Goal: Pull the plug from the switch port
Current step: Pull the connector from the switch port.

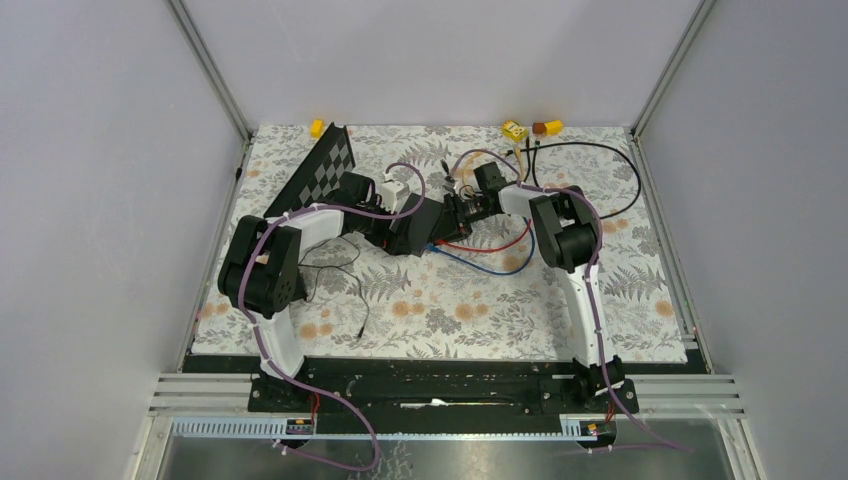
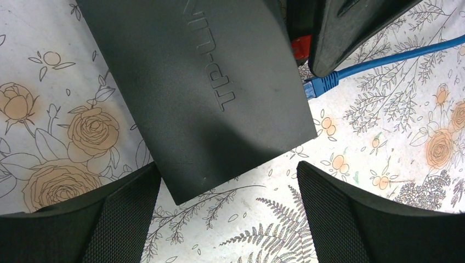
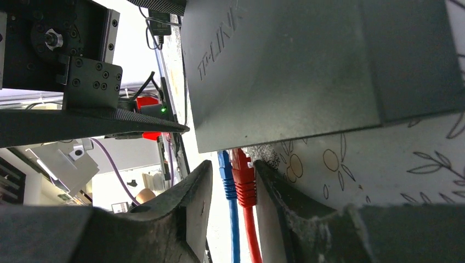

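Jaws of the right gripper (image 3: pixel 233 167) stand narrow, set close around two plugs that sit side by side at the port edge of the switch (image 3: pixel 307 66). The blue plug (image 3: pixel 224 167) is beside one finger and the red plug (image 3: pixel 244 178) beside the other. A sliver of light shows between the blue plug and its finger, so nothing is clamped. The red plug lies against or just off its finger, and I cannot tell which. The left gripper (image 2: pixel 227 170) holds its jaws wide and grips nothing. It has one finger on each side of a corner of the switch, apart from it, above the floral cloth on the counter (image 1: pixel 450 310).

The switch lies flat on the cloth near the middle of the counter, between the two arms. "TP-LINK" is embossed on its matte-black lid. The right wrist view gives the whole word; in the left wrist view it reads upside down and its end runs out at the top edge.

The ports themselves are hidden under the lid's edge, so which port each plug sits in cannot be made out. From above, the two grippers cover most of the switch. The red cable (image 1: pixel 485 247) and blue cable (image 1: pixel 495 271) loop out from it toward the right arm. A small green light (image 3: pixel 163 109) glows on a red-and-black part past the switch, too small to identify.
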Controlling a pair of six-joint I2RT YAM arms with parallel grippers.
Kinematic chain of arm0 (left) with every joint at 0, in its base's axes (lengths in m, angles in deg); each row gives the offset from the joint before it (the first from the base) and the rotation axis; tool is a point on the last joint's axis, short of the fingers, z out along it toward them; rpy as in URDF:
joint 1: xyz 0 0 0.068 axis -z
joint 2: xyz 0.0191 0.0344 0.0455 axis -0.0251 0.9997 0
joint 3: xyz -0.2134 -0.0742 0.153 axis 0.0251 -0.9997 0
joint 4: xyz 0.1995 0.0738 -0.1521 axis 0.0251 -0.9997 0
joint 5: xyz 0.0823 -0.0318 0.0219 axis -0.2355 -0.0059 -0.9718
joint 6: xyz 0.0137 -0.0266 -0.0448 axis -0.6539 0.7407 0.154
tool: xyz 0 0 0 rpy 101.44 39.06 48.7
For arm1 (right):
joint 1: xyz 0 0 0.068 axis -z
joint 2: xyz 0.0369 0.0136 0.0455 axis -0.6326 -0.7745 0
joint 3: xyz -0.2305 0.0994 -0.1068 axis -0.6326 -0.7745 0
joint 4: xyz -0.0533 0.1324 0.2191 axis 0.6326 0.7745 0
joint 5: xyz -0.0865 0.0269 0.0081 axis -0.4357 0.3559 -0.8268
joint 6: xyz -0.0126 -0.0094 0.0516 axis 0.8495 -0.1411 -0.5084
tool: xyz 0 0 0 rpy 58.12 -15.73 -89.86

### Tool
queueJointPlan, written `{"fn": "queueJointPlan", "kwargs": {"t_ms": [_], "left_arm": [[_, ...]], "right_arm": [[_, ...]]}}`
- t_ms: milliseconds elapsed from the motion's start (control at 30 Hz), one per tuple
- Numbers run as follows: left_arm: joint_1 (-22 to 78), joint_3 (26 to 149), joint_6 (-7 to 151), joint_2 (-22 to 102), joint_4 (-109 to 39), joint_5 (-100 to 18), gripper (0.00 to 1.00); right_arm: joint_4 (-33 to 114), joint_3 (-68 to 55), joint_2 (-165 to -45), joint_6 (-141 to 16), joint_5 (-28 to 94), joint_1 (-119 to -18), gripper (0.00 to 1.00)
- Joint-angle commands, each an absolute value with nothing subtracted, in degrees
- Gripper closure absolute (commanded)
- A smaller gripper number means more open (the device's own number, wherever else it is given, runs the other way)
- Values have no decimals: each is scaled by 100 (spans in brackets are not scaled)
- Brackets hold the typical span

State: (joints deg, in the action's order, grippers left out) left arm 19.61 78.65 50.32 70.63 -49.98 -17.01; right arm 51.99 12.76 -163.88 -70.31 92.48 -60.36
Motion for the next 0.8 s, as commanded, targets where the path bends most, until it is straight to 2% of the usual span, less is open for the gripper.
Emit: {"fn": "queueJointPlan", "kwargs": {"t_ms": [0,533,767], "left_arm": [[2073,7814,5044,7073,-4932,-1281,6],[2186,7785,4932,7026,-4988,-1360,6],[2227,7577,4953,6750,-4705,-1758,3]], "right_arm": [[5283,1272,-16847,-6776,8268,-6253,59],[5386,1483,-16975,-7080,8098,-6249,67],[5395,1522,-17017,-7095,8163,-6249,82]]}}
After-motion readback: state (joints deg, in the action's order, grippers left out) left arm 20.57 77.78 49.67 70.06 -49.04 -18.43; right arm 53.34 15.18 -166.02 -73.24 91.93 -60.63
